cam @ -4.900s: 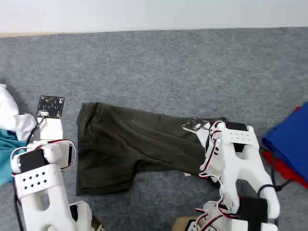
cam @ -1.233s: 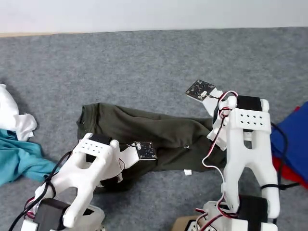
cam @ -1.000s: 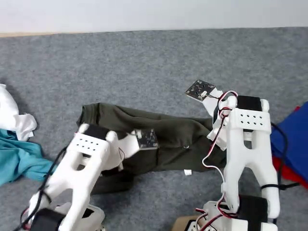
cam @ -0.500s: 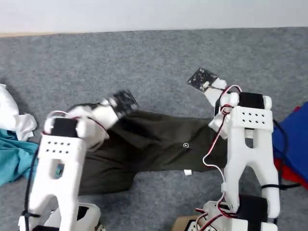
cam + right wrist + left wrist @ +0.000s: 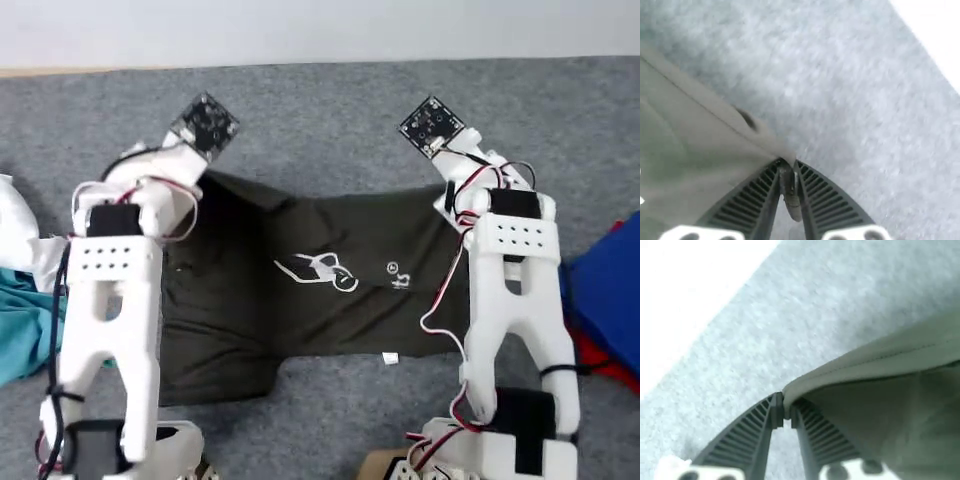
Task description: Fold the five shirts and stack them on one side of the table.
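Clamped shut on the shirt's (image 5: 320,290) far corners, by left gripper (image 5: 783,412) and right gripper (image 5: 786,175), one apiece. Spread print-up at mid-table, far edge lifted. Best to draw both corners apart evenly, lay flat without slack, then release together.

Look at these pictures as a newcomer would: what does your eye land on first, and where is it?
A dark olive shirt with a white print lies spread across the middle of the grey table. The left gripper and right gripper each pinch a far corner of it. A blue shirt lies at the right edge, a teal shirt at the left.
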Robot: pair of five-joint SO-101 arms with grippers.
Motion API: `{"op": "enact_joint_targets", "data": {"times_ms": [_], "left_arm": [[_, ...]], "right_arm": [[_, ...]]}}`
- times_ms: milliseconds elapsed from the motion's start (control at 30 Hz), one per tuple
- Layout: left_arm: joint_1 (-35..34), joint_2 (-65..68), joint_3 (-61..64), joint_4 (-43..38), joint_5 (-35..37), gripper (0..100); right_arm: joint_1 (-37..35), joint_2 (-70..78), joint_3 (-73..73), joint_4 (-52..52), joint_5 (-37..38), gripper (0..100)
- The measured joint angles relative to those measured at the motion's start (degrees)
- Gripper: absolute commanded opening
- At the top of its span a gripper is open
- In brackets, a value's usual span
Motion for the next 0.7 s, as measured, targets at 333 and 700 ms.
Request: {"op": "enact_joint_targets", "data": {"times_ms": [333,700], "left_arm": [[0.26,2.29,-10.29,-0.09,0.44,0],[2.81,2.29,-10.37,-0.09,0.44,0]], "right_arm": [[0.97,0.88,0.00,-15.74,0.00,1.0],[0.97,2.64,0.00,-25.32,0.00,1.0]]}}
